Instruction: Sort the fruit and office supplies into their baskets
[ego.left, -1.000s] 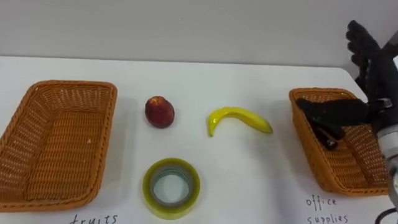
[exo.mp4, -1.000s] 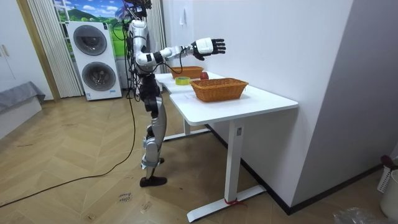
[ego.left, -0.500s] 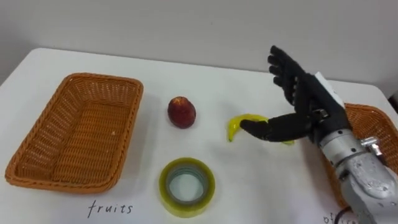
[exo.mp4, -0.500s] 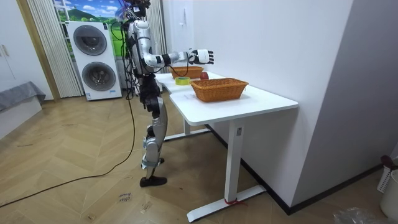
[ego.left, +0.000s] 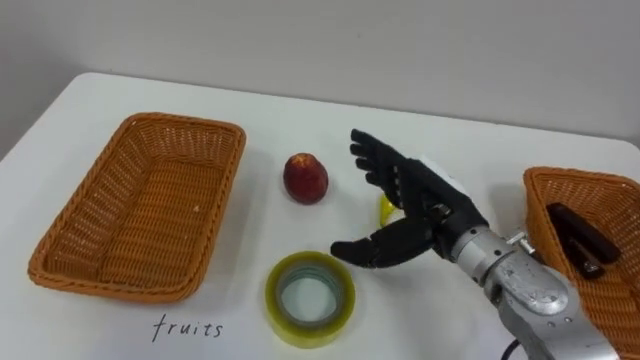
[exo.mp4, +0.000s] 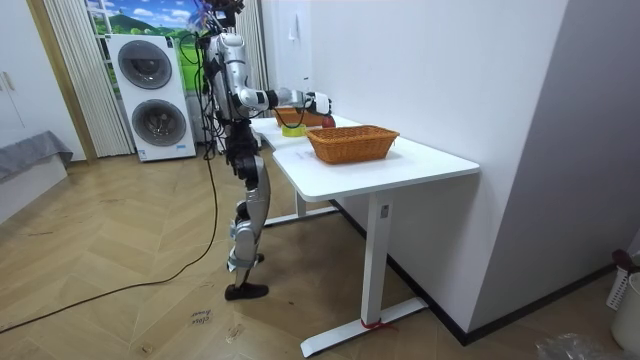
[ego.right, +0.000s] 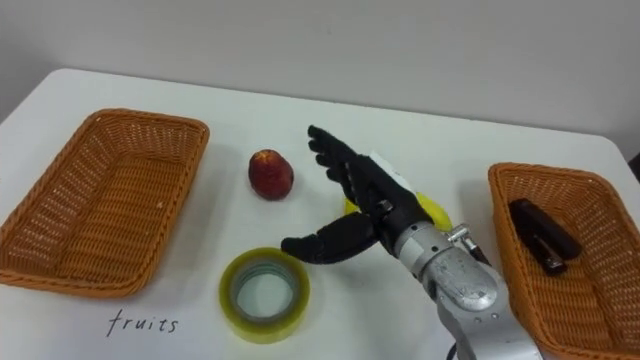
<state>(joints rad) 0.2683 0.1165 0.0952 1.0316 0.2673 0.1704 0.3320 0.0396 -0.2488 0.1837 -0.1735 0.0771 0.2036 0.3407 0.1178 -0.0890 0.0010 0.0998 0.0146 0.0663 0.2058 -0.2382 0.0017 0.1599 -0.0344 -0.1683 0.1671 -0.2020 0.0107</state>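
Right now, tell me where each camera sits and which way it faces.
Left eye view: on the head, looking down at the white table; right hand and forearm show.
Right eye view: beside it, same look, same hand.
Room view: off in the room, facing the whole robot at the table.
Both eyes share the red apple and yellow tape ring.

Home-like rm — stacked washer/dryer (exo.mp4: 158, 95), curtains (exo.mp4: 68, 80), herringbone wood floor (exo.mp4: 120, 290), white desk (exo.mp4: 420, 160)
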